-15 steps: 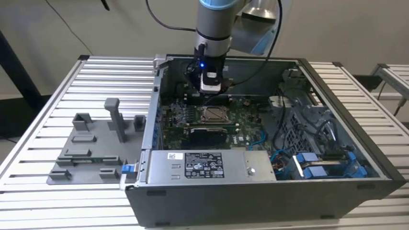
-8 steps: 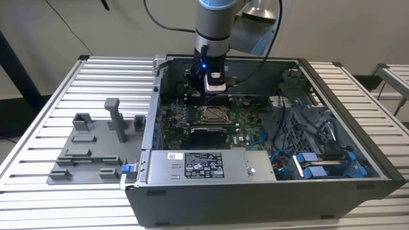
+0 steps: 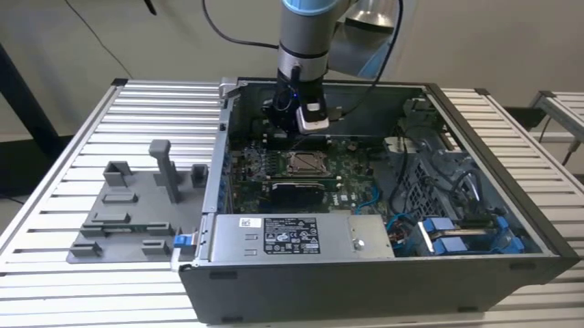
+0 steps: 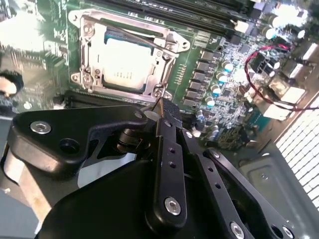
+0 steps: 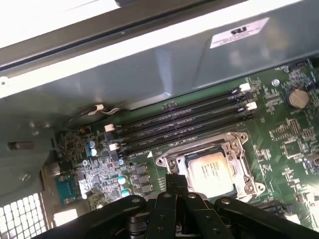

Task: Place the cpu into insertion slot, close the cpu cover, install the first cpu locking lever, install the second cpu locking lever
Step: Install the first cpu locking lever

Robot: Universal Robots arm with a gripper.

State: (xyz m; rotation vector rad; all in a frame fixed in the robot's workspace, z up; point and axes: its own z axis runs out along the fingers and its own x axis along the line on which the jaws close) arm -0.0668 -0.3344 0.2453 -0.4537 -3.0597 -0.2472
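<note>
The cpu (image 4: pixel 122 62) lies flat in the insertion slot (image 4: pixel 79 79), its silver top showing in both wrist views (image 5: pixel 212 169). The cpu cover (image 4: pixel 167 62) is down as a silver frame around it. A thin lever rod (image 4: pixel 137 39) crosses one corner of the cpu window at a slant. My gripper (image 4: pixel 166 107) is shut with nothing between its fingers. Its tip hovers just off one edge of the socket (image 5: pixel 175 181). In the exterior view the gripper (image 3: pixel 306 133) hangs above the socket (image 3: pixel 306 162), a little toward the case's far wall.
The open computer case (image 3: pixel 511 260) walls in the green motherboard (image 3: pixel 356 191). Black memory slots (image 5: pixel 184 122) run beside the socket. Blue and black wires (image 4: pixel 264 79) and a blue-clipped drive bay lie on the exterior view's right. A grey fixture plate (image 3: pixel 128 212) sits outside on the left.
</note>
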